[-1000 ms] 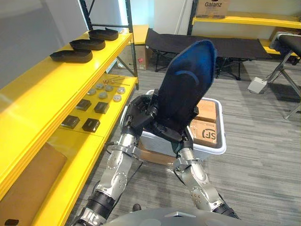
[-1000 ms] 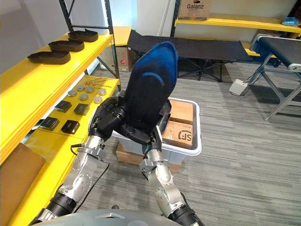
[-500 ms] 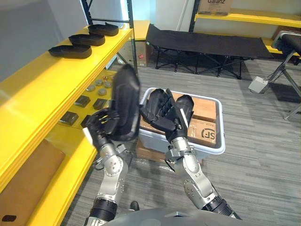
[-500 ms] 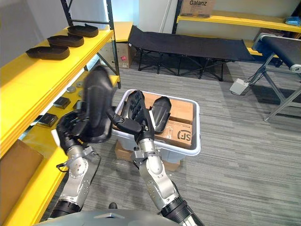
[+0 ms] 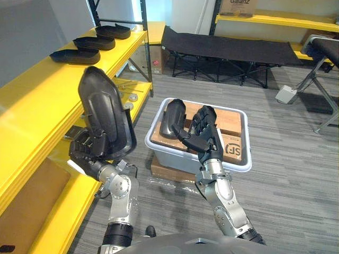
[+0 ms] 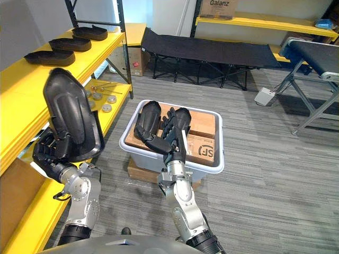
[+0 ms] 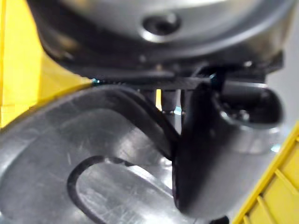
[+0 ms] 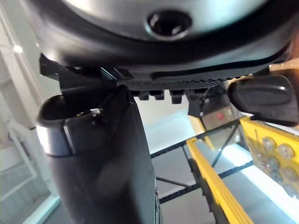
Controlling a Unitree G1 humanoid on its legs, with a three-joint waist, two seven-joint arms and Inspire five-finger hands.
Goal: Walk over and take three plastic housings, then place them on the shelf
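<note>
Left eye view, read from its 9 o'clock side: a yellow shelf [image 5: 32, 100] runs up toward 11 o'clock, and on its top board lies a row of three black housings [image 5: 94, 42], each flat and apart from the next. On the lower board, toward the view's middle, sit some round metal discs [image 6: 106, 108]. At 8 o'clock the left hand [image 5: 87, 153] has its fingers curled round the bottom edge of a large black plastic housing [image 5: 106, 119], which stands upright with its hollow, ribbed side facing the camera, in front of the shelf's edge and not on it (the left wrist view shows the thumb [image 7: 205, 154] pressed over the housing's rim). At the centre a pale grey bin [image 5: 169, 159] rests on a flat cardboard box [image 5: 167, 170] on the grey floor, with cardboard boxes [image 5: 233, 145] inside it. A second housing [image 5: 173, 119] leans at the bin's 10 o'clock corner. Just beside it, at its 3 o'clock, the right hand [image 5: 204, 132] is raised over the bin with fingers straight and spread, the thumb reaching toward that housing; whether it touches cannot be told. At 12 to 1 o'clock a black folding cot [image 5: 228, 47] stands by the far wall.
</note>
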